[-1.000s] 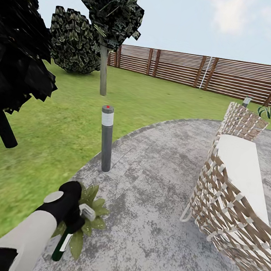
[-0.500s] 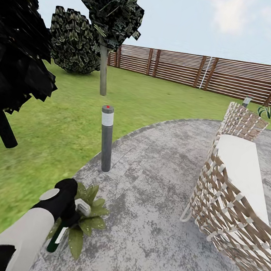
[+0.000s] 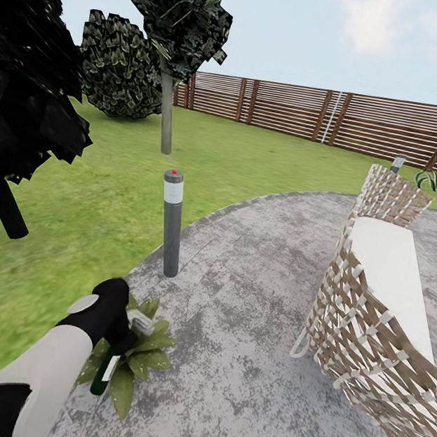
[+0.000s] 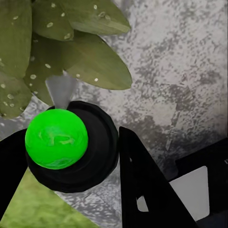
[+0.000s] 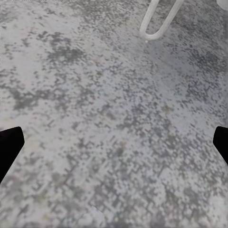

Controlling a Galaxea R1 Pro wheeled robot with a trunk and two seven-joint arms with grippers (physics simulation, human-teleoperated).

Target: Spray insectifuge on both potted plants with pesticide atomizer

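The left pincer (image 3: pixel 119 344) pinches the atomizer (image 3: pixel 106 372) just above a plant (image 3: pixel 142 358) at the patio (image 3: pixel 253 310) edge. The right pincer's (image 5: pixel 114 142) fingers look spread, probably empty. A misaimed nozzle would leave leaves uncovered.

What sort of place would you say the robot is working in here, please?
It looks like a fenced back garden: a green lawn with dark trees, a round grey stone patio holding a woven chair, and a brown slatted wooden fence behind.
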